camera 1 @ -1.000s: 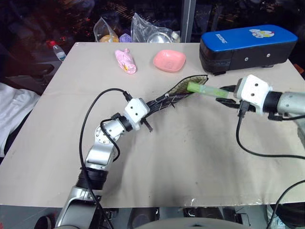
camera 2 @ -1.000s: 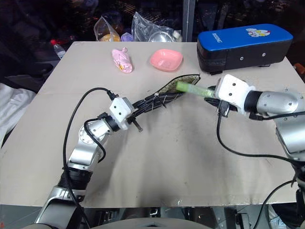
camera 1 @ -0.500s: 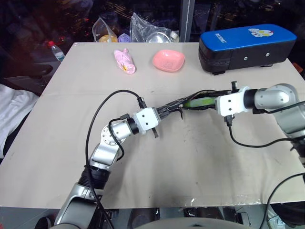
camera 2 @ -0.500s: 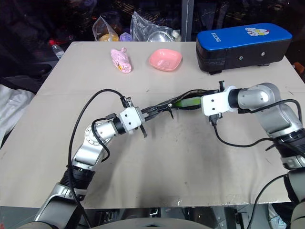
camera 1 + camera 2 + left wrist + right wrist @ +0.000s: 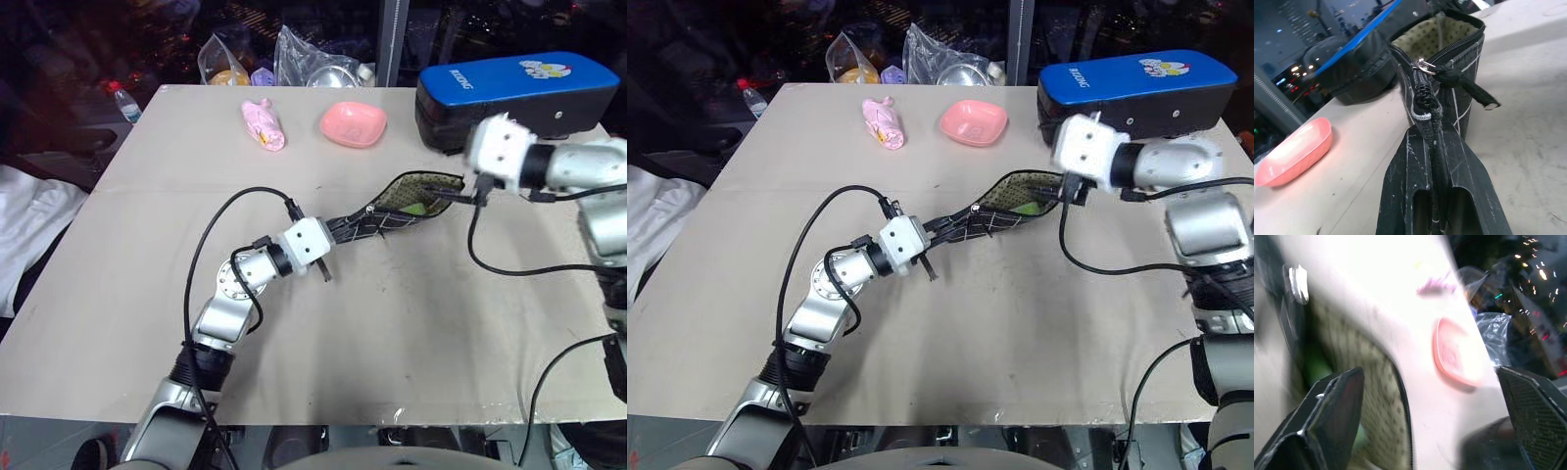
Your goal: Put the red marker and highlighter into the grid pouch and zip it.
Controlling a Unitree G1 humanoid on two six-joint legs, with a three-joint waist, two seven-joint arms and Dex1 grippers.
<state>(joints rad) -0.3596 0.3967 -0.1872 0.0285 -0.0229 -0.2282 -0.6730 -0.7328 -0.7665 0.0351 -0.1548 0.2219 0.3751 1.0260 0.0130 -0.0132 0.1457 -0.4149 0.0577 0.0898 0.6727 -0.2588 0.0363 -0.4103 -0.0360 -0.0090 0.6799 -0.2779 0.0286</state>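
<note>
The grid pouch (image 5: 377, 220) lies across the middle of the table, black with white lines, its mouth gaping toward the right. The light green highlighter (image 5: 417, 208) rests inside the mouth against the dotted lining. My left gripper (image 5: 1432, 161) is shut on the pouch's closed end, just behind the zipper pull (image 5: 1422, 66). My right gripper (image 5: 1427, 377) hangs open just above the mouth's right rim, with nothing between its fingers (image 5: 1327, 416). In the left eye view the right gripper (image 5: 453, 196) sits at the pouch's right tip. The red marker is out of view.
A blue-and-black hard case (image 5: 519, 88) stands at the back right, close behind my right wrist. A pink dish (image 5: 353, 124) and a pink wrapped item (image 5: 263, 125) lie at the back. Plastic bags (image 5: 313, 67) sit past the far edge.
My right gripper has let go of the highlighter, opened wide and lifted back to the right. The highlighter now lies inside the pouch. The left gripper kept its hold.
</note>
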